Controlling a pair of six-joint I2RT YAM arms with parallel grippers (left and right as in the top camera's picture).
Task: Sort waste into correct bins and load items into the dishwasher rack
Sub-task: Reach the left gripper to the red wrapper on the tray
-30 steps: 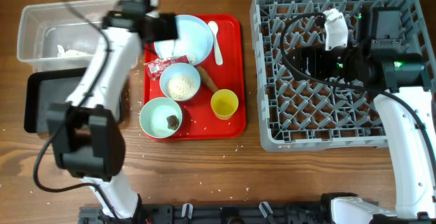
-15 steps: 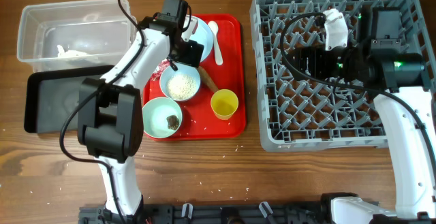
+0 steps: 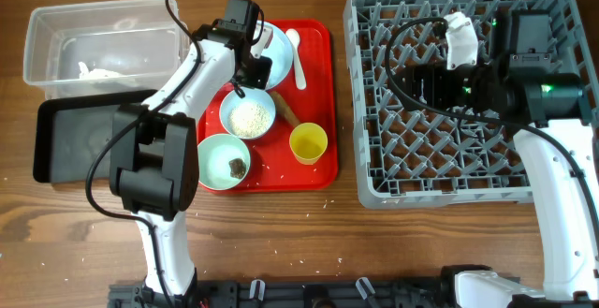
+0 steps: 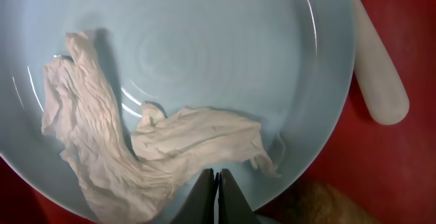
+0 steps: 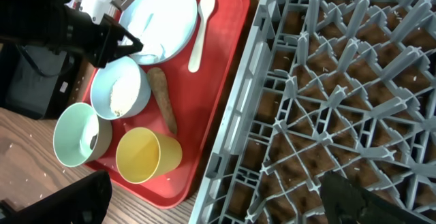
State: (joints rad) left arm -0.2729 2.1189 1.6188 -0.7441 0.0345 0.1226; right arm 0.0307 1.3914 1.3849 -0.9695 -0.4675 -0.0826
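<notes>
Left gripper (image 4: 216, 186): jaws closed together, tips at crumpled paper (image 4: 136, 149) on blue plate (image 4: 225, 40), near desk's (image 3: 281, 228) far edge.
Right gripper (image 5: 214, 183): jaws wide apart, empty, above grey rack (image 5: 340, 81).

A flat red serving tray (image 3: 318, 88) lies left of centre on a brown wooden tabletop (image 3: 281, 242), its grain running side to side. The tray is rectangular with rounded corners and a low raised rim, its long sides running from the near edge toward the far one. The left wrist view shows only strips of its glossy red floor (image 4: 409, 33). The right wrist view takes it at a slant (image 5: 208, 98), with bare wood (image 5: 24, 159) beside its lower corner.
</notes>
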